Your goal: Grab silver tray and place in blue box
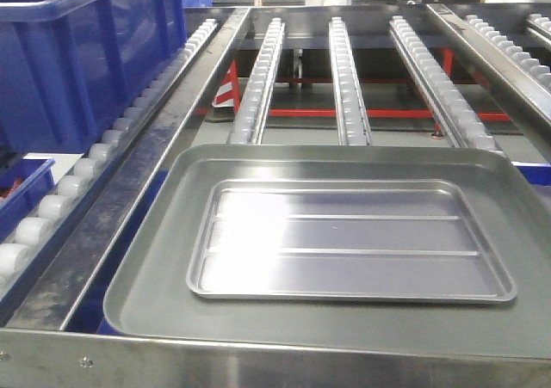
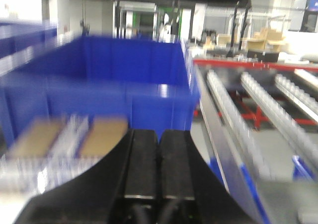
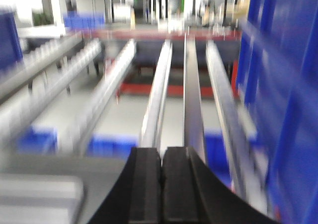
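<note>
Shiny steel silver tray [image 1: 351,242], two ridges, lies inside duller tray [image 1: 153,272].

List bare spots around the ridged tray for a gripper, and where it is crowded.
Bare floor of the larger tray rings the silver tray: widest on its left, narrower strips far and near. Open gaps lie between the roller rails beyond. Crowded at left by the blue box.

Right gripper [image 3: 161,157], black jaws pressed together, blurred roller rails [image 3: 156,100] running ahead, blue ribbed wall [image 3: 283,110] at right
</note>
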### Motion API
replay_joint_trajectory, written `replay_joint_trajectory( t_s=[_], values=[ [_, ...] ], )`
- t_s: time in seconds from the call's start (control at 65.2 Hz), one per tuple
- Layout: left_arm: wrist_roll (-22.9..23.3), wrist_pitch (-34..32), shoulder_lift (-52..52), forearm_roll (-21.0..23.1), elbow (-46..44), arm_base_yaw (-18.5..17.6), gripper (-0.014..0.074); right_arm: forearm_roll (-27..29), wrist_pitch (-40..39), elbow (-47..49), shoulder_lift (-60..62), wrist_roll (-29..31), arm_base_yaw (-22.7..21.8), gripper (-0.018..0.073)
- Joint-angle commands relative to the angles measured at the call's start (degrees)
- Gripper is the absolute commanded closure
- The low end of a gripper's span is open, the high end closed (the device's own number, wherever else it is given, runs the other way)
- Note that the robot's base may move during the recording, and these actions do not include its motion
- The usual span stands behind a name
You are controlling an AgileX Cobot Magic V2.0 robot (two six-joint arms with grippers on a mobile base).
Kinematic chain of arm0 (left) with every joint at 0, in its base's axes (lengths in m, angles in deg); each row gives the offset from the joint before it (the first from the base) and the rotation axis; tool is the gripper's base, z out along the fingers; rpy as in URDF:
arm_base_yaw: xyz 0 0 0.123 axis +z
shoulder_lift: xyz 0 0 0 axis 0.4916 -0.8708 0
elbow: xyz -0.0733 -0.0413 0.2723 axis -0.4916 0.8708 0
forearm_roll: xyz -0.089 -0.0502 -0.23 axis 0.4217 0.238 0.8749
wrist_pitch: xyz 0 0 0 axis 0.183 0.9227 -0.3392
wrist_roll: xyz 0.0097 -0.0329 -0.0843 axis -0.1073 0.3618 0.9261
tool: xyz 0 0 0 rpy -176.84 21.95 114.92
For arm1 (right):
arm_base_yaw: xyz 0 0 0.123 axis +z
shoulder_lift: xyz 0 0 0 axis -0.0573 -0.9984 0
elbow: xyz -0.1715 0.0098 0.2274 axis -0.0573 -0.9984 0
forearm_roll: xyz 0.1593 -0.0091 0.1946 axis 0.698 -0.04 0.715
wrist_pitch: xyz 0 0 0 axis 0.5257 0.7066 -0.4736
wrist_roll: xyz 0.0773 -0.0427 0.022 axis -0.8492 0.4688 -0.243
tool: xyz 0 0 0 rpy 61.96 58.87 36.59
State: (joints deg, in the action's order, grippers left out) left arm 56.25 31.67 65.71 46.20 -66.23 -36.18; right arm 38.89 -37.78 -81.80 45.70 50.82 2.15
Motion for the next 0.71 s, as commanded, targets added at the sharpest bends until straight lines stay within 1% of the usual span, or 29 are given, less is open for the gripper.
replay_joint_trajectory(
  t_s=[0.0, 0.092, 0.138, 0.184, 0.23, 0.276, 0.322, 0.383, 0.429, 0.475, 0.521, 0.552, 0.567, 0.629, 0.69],
  values=[
    [0.0, 1.27, -2.75, -1.73, -9.5, -0.1, 0.07, -0.01, -3.0, 7.89, -0.15, 0.48, 0.12, 0.0508],
    [0.0, 8.68, -7.45, -1.73, -17.93, -0.1, 0.0698, -0.01, 1.63, 14.87, -3.46, 0.48, 0.12, 0.0508],
    [0.0, 11.36, -9.81, -1.41, -21.19, -0.1, 0.0687, -0.01, 3.71, 17.82, -5.84, 0.48, 0.12, 0.0508],
    [0.0, 14.19, -12.84, -1.41, -25.07, -0.1, 0.0661, -0.01, 4.51, 20.37, -8.75, 0.48, 0.19, 0.0503],
    [0.0, 16.89, -15.94, -1.17, -27.91, -0.1, 0.0622, -0.01, 4.89, 22.5, -11.19, 0.48, 0.19, 0.0479],
    [0.0, 18.99, -19.5, -1.17, -30.1, -0.1, 0.0573, -0.01, 5.0, 24.3, -13.51, 0.48, 0.19, 0.0434],
    [0.0, 20.9, -22.61, -1.17, -31.72, -0.1, 0.0514, -0.01, 5.08, 25.34, -15.8, 0.48, 0.19, 0.0367],
    [0.0, 22.48, -26.38, -0.23, -33.11, -0.1, 0.0428, -0.01, 5.15, 26.08, -18.5, 0.48, 0.19, 0.0282],
    [0.0, 23.02, -28.61, 0.7, -33.85, -0.3, 0.0389, -0.01, 5.15, 26.28, -20.41, 0.48, 0.29, 0.0229],
    [-3.22, 23.14, -31.25, 2.99, -34.47, -1.52, 0.0358, -0.01, 5.22, 26.27, -22.32, 0.48, 0.54, 0.0173],
    [-8.92, 23.49, -33.27, 6.38, -35.05, -3.28, 0.0349, -0.01, 5.55, 26.27, -24.4, 0.48, 1.3, 0.014],
    [-12.62, 23.53, -34.67, 9.31, -35.32, -4.88, 0.0346, -0.01, 5.93, 26.27, -25.66, 0.48, 2.07, 0.0126],
    [-14.46, 23.53, -35.76, 11.78, -35.61, -5.94, 0.0343, -0.01, 6.11, 26.27, -26.41, 0.48, 2.67, 0.012],
    [-17.58, 23.62, -38.24, 16.55, -36.25, -9.88, 0.0342, 0.04, 6.42, 26.27, -28.61, 0.48, 4.87, 0.012],
    [-17.9, 23.52, -41.2, 19.78, -36.95, -14.3, 0.0342, 0.17, 6.42, 26.27, -31.12, 0.48, 7.93, 0.012]
  ],
)
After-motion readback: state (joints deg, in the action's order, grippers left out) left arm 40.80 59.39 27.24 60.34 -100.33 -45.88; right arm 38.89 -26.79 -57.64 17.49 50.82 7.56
